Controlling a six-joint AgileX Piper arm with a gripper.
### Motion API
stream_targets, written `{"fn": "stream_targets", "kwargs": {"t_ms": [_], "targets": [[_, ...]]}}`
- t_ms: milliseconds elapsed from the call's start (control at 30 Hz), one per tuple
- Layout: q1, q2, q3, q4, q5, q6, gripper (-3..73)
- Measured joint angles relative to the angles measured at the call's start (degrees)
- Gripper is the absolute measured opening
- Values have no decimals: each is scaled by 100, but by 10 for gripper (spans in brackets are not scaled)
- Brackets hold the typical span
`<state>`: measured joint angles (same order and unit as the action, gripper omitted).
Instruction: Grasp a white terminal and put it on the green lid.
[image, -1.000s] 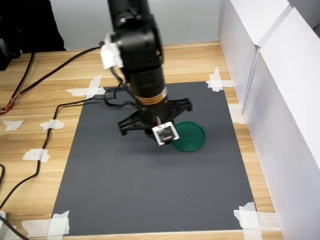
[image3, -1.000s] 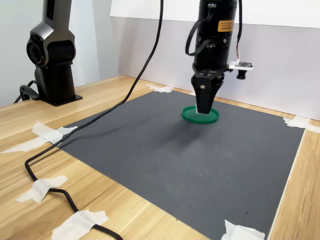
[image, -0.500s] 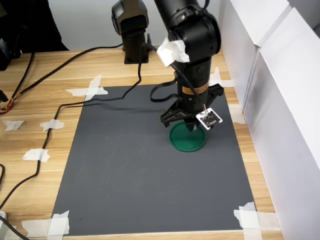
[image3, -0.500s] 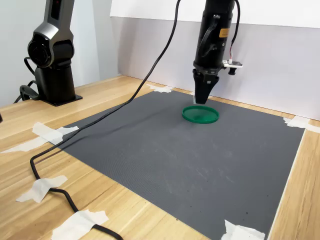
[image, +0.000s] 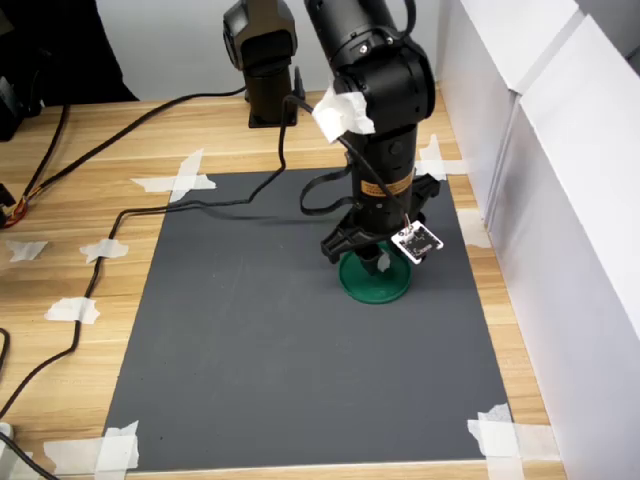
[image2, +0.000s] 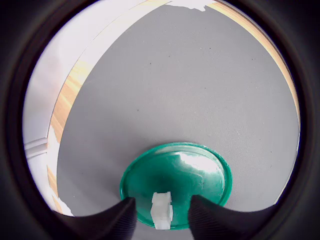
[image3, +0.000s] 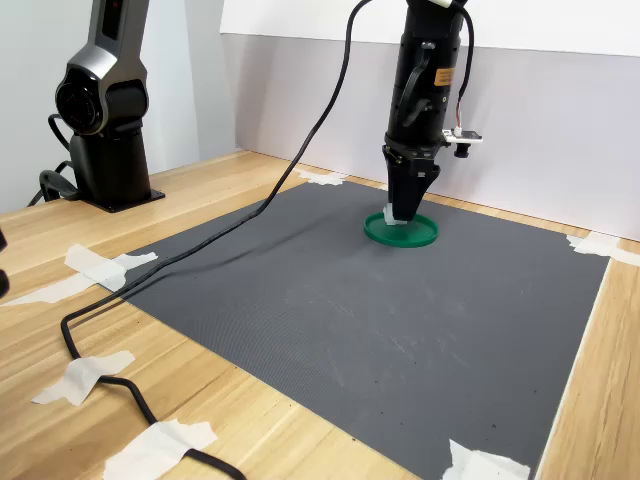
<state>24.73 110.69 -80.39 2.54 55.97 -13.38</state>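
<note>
Directly between parted black gripper (image2: 161, 216) tips, apparently released: 1 tiny white stepped plastic terminal (image2: 161, 210), long axis along the fingers, near the rim inside flat round dark-green plastic lid (image2: 200, 175).

Dark grey mat (image: 280, 350) lying flat on a pale wooden tabletop (image: 90, 150), corners fixed with white tape crosses (image: 505, 432). More tape scraps (image: 72, 310) stuck to the wood off the first exterior view's left edge of the mat. Black cable (image3: 110, 300) trailing over tabletop and mat in the second exterior view, pinned under tape strips (image3: 92, 372). White panels (image: 560, 190) standing along the first exterior view's right side. Thin wires (image: 25, 195) near the first exterior view's left edge.
</note>
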Motion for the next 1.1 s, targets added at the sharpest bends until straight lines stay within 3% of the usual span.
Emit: {"fn": "stream_targets", "kwargs": {"t_ms": [100, 233, 333, 467, 567, 800, 1100], "targets": [[-9, -60, 5, -36, 6, 45, 620], [-141, -507, 34, -36, -7, 149, 633], [-430, -950, 34, -36, -79, 236, 523], [-971, -1594, 44, -37, -177, 391, 204], [-1448, -2193, 208, -37, -415, 472, 40], [-2515, -3906, 1534, -150, -1809, 553, -14], [-3389, -6772, 4515, -198, -4264, 673, -16]]}}
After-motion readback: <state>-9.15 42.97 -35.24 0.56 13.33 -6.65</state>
